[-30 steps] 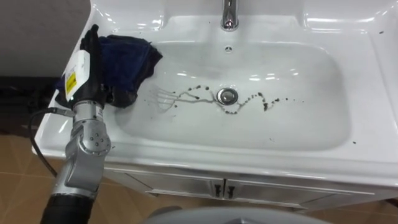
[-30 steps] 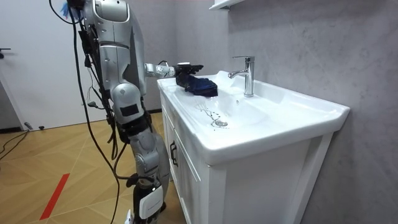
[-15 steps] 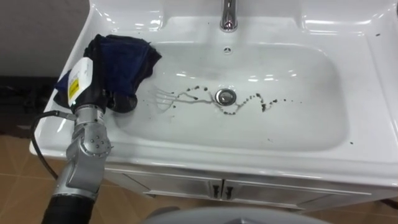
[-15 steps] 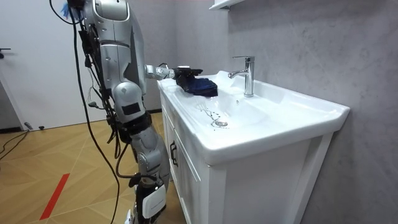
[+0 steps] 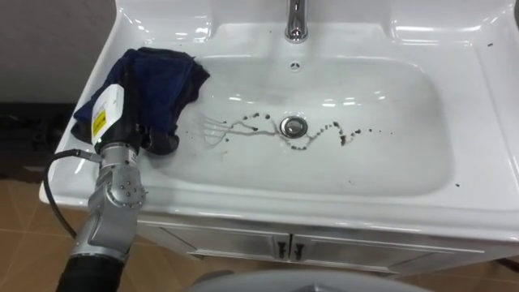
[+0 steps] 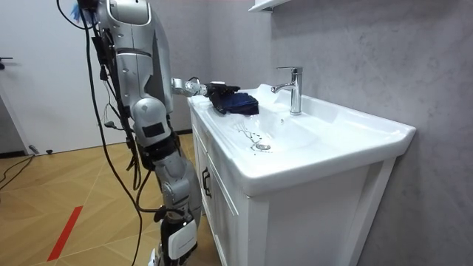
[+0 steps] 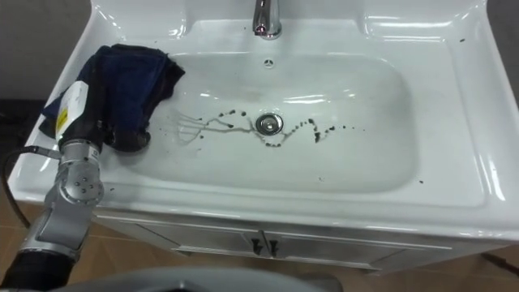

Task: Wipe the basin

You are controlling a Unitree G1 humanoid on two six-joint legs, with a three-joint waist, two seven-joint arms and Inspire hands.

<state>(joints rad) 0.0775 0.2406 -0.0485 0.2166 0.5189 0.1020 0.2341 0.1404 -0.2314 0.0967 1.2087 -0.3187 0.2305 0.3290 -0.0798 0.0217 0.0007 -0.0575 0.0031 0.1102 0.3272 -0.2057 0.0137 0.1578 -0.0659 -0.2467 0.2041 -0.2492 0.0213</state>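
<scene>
Meanwhile, robot's left hand (image 5: 122, 122), fingers clamped on dark blue cloth (image 5: 166, 73), sits at left rim of basin (image 5: 478, 122); dirt specks (image 5: 340, 134) nr drain (image 5: 295, 126).

Illumination: bright and even, from overhead. The white basin (image 5: 486, 122) returns strong glare, with hard highlights along its back rim and pale streaks across the bowl. The chrome tap (image 5: 296, 20) carries specular spots. The dark cloth (image 5: 162, 73) reads almost black, and its folds barely separate. The floor (image 5: 20, 243) below the rim lies in shade. Room view: soft light, faint shadows on the grey wall (image 6: 355, 52).
</scene>
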